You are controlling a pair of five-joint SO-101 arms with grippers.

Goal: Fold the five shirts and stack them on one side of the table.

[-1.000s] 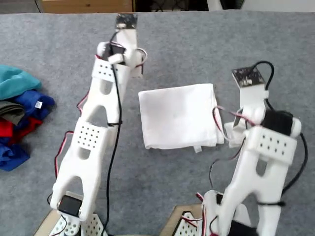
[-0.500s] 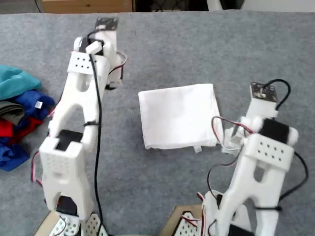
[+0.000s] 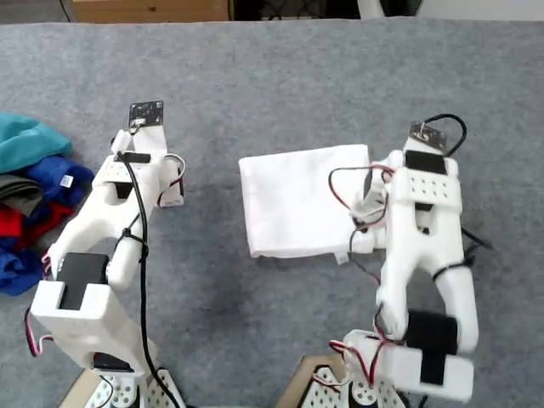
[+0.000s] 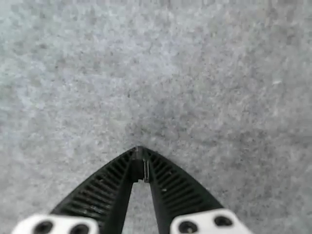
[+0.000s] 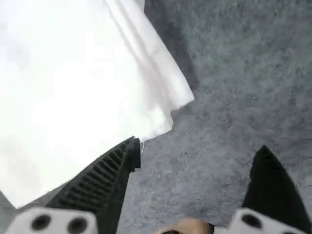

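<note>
White folded shirt (image 3: 297,200) flat, long axis side to side, left fingers (image 4: 105,187) clenched, right fingers (image 5: 105,175) spread.

Grey felt table cover (image 3: 280,85) w/ wooden box (image 3: 149,9) beyond far edge; tan boards (image 3: 308,371) at near edge.

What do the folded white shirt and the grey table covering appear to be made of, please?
Folded white shirt: seemingly thin cotton-like cloth, matte; its edges lie in soft layers. Grey table covering: probably felt or short-pile carpet, matte, with a fuzzy, speckled surface.
</note>
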